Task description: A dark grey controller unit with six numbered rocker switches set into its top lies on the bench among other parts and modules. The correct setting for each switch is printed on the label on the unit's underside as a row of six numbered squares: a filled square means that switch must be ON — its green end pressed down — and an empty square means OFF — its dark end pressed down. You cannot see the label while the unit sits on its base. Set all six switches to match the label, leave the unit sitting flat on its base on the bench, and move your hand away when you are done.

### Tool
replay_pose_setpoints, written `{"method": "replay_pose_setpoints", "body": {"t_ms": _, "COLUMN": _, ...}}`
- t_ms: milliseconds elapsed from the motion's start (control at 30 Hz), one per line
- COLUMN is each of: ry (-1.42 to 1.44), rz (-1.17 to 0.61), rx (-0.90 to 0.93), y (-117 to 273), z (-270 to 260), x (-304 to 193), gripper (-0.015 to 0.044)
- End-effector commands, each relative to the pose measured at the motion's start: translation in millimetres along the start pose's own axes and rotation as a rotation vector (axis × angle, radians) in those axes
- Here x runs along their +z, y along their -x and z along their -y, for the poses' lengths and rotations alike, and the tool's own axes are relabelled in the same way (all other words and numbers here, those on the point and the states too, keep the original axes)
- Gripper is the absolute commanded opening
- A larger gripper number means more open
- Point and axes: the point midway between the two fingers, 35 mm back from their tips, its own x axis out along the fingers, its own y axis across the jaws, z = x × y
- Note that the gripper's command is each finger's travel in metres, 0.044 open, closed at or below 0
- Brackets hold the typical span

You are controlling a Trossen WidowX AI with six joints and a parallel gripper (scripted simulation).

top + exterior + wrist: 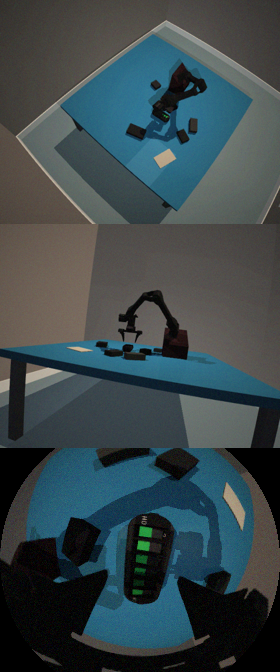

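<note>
The dark grey controller unit rests on the bench with its switch side up. In the wrist view its six rockers form a column, with "ON" printed by the end nearest the top. Green ends lie on the left and dark ends on the right. The top two greens look bright and the lower ones dimmer; which ends are pressed is hard to tell. The label underneath is hidden. My gripper is open and empty, pointing down above the unit, with its fingers on either side of it in the wrist view.
A large dark block and two smaller blocks lie around the unit. Another dark block lies near the dark red arm base. A small block and a cream card also lie on the bench.
</note>
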Motion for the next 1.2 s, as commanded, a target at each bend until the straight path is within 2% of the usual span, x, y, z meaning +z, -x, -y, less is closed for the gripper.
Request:
{"method": "replay_pose_setpoints", "body": {"t_ms": 0, "ry": 0.002, "rz": -0.006, "rx": -0.013, "y": 35.8, "z": 2.4, "x": -1.2, "gripper": 0.0440}}
{"method": "replay_pose_setpoints", "body": {"t_ms": 67, "ry": 0.001, "rz": -0.005, "rx": -0.013, "y": 46.9, "z": 1.6, "x": -0.6, "gripper": 0.0440}}
{"method": "replay_pose_setpoints", "body": {"t_ms": 233, "ry": 0.001, "rz": -0.005, "rx": -0.013, "y": 46.9, "z": 1.7, "x": -0.6, "gripper": 0.0440}}
{"method": "replay_pose_setpoints", "body": {"t_ms": 800, "ry": 0.001, "rz": -0.005, "rx": -0.013, "y": 46.9, "z": 1.7, "x": -0.6, "gripper": 0.0000}}
{"method": "replay_pose_setpoints", "body": {"t_ms": 1167, "ry": 0.001, "rz": -0.005, "rx": -0.013, "y": 46.9, "z": 1.7, "x": -0.6, "gripper": 0.0000}}
